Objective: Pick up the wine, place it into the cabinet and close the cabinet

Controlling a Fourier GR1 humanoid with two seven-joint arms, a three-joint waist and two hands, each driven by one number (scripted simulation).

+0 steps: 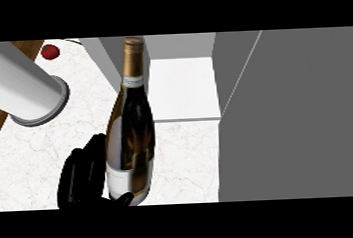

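Before one cabinet, one hand-held wine

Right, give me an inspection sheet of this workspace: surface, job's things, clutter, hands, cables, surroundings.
Surface: white marbled counter, with a wooden strip along its left edge.
Job's things: wine bottle upright in a hand's grasp, gold-capped neck pointing up toward the cabinet; the cabinet is open, its white shelf showing, its grey door swung out at the right.
Clutter: small red object at the counter's far left; a large white cylinder coming in from the upper left.
Hands: one black hand curled round the bottle's lower body; which hand cannot be told; no other seen.
Cables: nothing seen.
Surroundings: nothing seen.
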